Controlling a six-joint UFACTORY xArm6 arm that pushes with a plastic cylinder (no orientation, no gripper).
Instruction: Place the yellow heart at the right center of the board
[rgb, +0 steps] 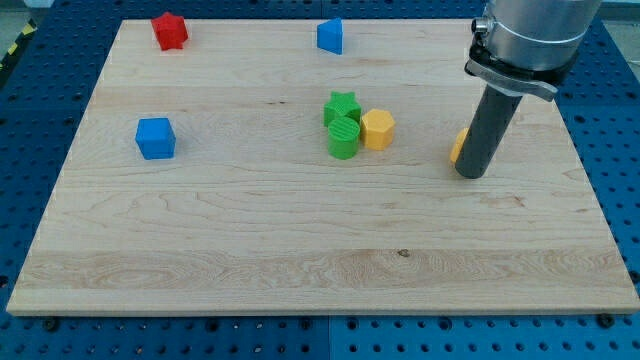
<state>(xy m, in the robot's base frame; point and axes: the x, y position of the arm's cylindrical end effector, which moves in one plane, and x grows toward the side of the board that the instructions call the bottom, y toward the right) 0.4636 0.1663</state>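
My tip (472, 174) stood on the table (300, 250) touching the yellow heart (458, 146), which sat right of centre, mostly hidden behind the rod. No pincer is fitted, so nothing was gripped.

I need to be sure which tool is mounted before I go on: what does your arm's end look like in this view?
A straight, round, dark grey rod with a plain matt surface runs down to my tip. Above it sits a wider silver-grey metal cylinder with a dark clamp ring at its base. I see no cables, markings or labels. The tip stands at the near side of the yellow heart, hiding most of it.
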